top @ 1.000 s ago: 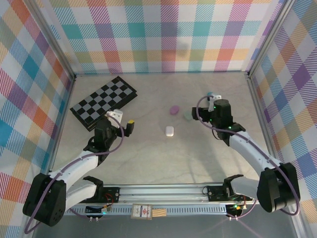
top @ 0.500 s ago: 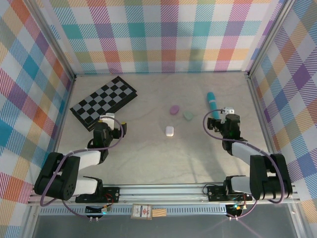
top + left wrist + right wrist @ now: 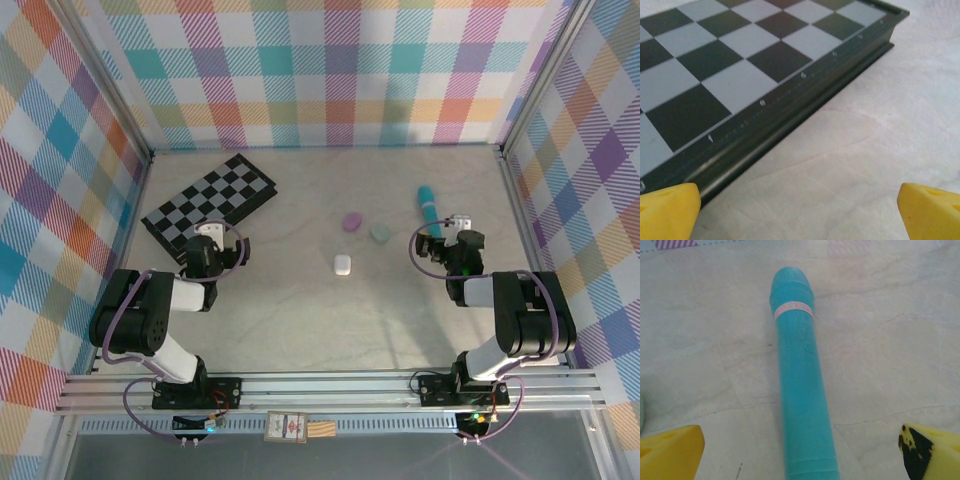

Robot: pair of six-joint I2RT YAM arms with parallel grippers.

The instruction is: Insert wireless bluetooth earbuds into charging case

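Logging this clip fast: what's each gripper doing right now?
Left gripper: open, holding nothing, facing the chessboard edge.
Right gripper: open, holding nothing; the teal tube lies in front, untouched.

White-and-black arms (image 3: 183, 295) — purple cables (image 3: 414, 248), yellow fingertips (image 3: 667, 210).

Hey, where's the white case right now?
In the top view, the white case sits near the centre, just on the near side of the pink case and green case, right of the chessboard.
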